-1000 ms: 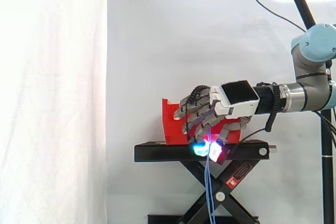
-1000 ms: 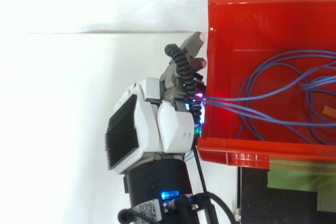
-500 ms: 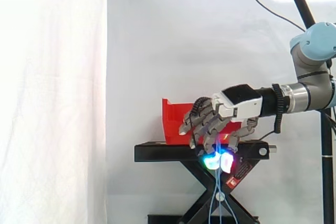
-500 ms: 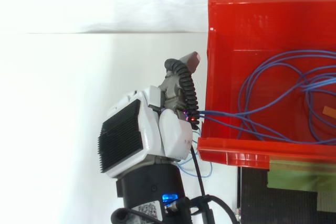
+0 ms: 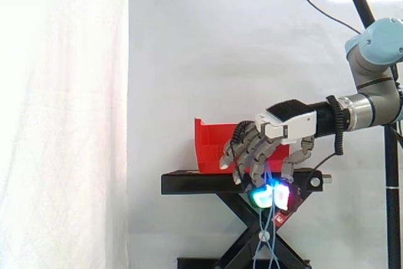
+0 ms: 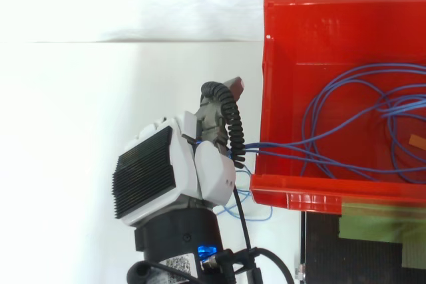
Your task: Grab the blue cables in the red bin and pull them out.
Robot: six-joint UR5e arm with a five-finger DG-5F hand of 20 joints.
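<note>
Thin blue cables (image 6: 346, 124) lie looped in the red bin (image 6: 333, 24) and run over its front wall to my hand (image 6: 174, 174). The hand is outside the bin, just off its front edge, fingers curled down and pinching the cable strands. In the side view the hand (image 5: 277, 131) hangs in front of the red bin (image 5: 211, 146), its fingertips (image 5: 259, 197) glowing green and white below the stand's top. The blue cables (image 5: 266, 231) hang down from those tips in front of the stand.
The bin sits on a black scissor stand (image 5: 189, 183) before a white curtain (image 5: 63, 118). A small orange tag (image 6: 418, 142) lies in the bin at the right. Open white space lies left of the bin in the top view.
My hand has moved away from the bin's front edge, dragging the blue cables further over the bin wall. More cable now hangs below the hand.
</note>
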